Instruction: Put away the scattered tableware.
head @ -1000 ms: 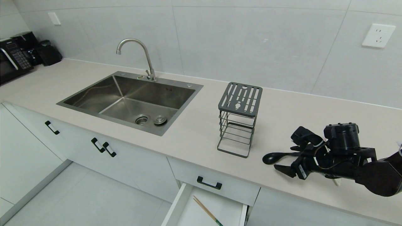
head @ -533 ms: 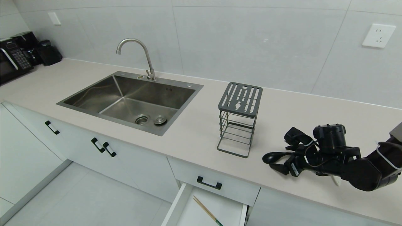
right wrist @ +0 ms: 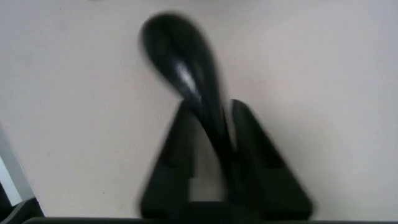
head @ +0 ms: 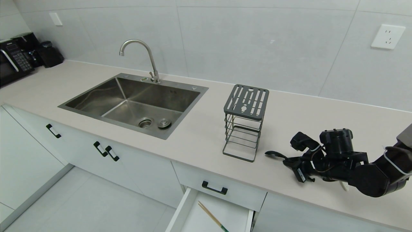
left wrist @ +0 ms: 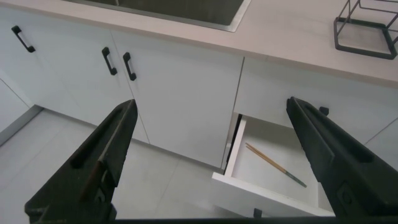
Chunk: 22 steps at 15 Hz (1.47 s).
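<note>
Steel sink [head: 154, 93] with faucet [head: 151, 61]; wall socket [head: 388, 36]; black appliances [head: 14, 61] at counter's left end.

The right arm extends low and near level, and the right gripper [head: 290, 160] pinches a black spoon [head: 273, 154]. The left gripper [left wrist: 211, 155] holds its fingers wide apart.

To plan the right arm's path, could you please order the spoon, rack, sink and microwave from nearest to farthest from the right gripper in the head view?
1. Spoon, in the right gripper.
2. Rack, just left.
3. Sink, farther left.
4. Microwave, far left.
</note>
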Available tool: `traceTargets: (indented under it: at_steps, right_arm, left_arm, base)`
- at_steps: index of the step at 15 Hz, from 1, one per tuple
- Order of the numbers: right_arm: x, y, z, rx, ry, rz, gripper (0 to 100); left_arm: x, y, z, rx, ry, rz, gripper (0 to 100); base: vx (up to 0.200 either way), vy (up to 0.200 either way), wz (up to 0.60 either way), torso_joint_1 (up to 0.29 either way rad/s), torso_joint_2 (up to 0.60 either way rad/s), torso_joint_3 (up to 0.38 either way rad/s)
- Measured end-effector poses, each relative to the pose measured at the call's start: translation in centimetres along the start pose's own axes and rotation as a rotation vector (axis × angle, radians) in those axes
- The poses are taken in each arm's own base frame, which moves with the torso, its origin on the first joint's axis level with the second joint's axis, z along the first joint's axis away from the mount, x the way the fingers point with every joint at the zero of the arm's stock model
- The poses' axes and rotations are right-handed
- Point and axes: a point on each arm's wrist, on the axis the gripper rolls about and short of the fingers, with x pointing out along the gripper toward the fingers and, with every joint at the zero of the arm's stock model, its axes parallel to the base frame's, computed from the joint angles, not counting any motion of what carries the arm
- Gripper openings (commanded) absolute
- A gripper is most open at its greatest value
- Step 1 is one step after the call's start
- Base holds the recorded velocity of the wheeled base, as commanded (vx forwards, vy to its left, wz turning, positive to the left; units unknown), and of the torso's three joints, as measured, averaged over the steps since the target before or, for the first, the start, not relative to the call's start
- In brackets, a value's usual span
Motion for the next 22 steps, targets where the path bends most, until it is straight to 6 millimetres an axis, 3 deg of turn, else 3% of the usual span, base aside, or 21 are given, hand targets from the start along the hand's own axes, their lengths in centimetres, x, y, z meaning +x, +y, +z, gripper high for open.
traceTargets:
  at_steps: [5,8,15,19,22]
  right_arm:
    - [-1.1,0.8,-0.2,-0.006,0.005,-0.003,0]
    - [-3.1,2.0,0.1,-0.021,-0.003,0.008,0]
    - [-9.0,8.2,0.1,-0.117,-0.023,0.111,0]
    - [-11.3,9.8,-0.2,-0.148,-0.030,0.155,0]
    - [-11.8,10.7,0.6,-0.169,-0.073,0.186,0]
  left_arm:
    - [0.0,0.0,0.0,0.000,0.000,-0.001,100]
    - [0.0,0.0,0.0,0.000,0.000,0.000,100]
    - [0.0,0.0,0.0,0.000,0.000,0.000,100]
    - [0.0,0.0,0.0,0.001,0.000,0.000,100]
    - [0.0,0.0,0.0,0.001,0.000,0.000,100]
  base:
    - [0.000,0.000,0.00,0.000,0.00,0.000]
    - [0.000,0.000,0.00,0.000,0.00,0.000]
    - [0.000,0.000,0.00,0.000,0.00,0.000]
    - [0.000,0.000,0.00,0.000,0.00,0.000]
    - [0.000,0.000,0.00,0.000,0.00,0.000]
